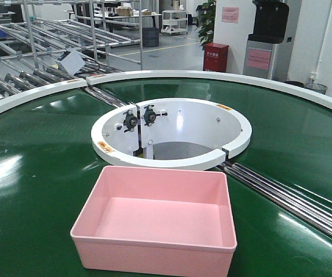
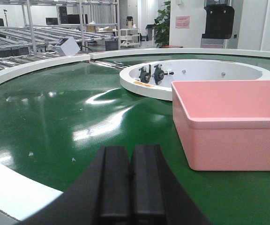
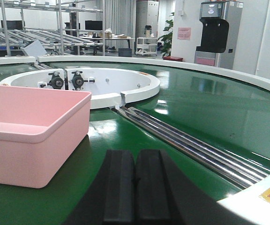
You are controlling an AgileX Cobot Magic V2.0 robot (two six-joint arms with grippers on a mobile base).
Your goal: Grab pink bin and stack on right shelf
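Left fingers (image 2: 115,183): two black pads pressed flat together with nothing between them, low over the near edge of the green belt (image 1: 33,190). The white outer rim (image 2: 8,197) shows just to their left.
Right fingers (image 3: 120,187): likewise closed pad to pad and empty, low over the near edge of the belt. A piece of the white rim with a yellow and red label lies at their right.
Pink bin (image 1: 154,259): upright and empty on the belt, by its near edge, with its long side across the view. Its far wall is just short of the white inner ring (image 1: 235,124). It lies ahead and to the right of the left fingers (image 2: 233,140), and ahead and to the left of the right fingers (image 3: 27,150), touching neither.
Metal rails (image 1: 293,199): a shiny pair set into the belt, running from the ring's gap out toward the near right edge, to the right of the bin.
Inner ring: a white circular wall around the belt's centre hole, with two black bearing blocks (image 1: 140,118) side by side on its inner face.
Beyond the far edge: grey roller racks (image 1: 16,52) at the left and a red cabinet (image 1: 215,56) near the middle. To the right are a potted plant (image 1: 207,20) and a tall dispenser (image 1: 268,34).
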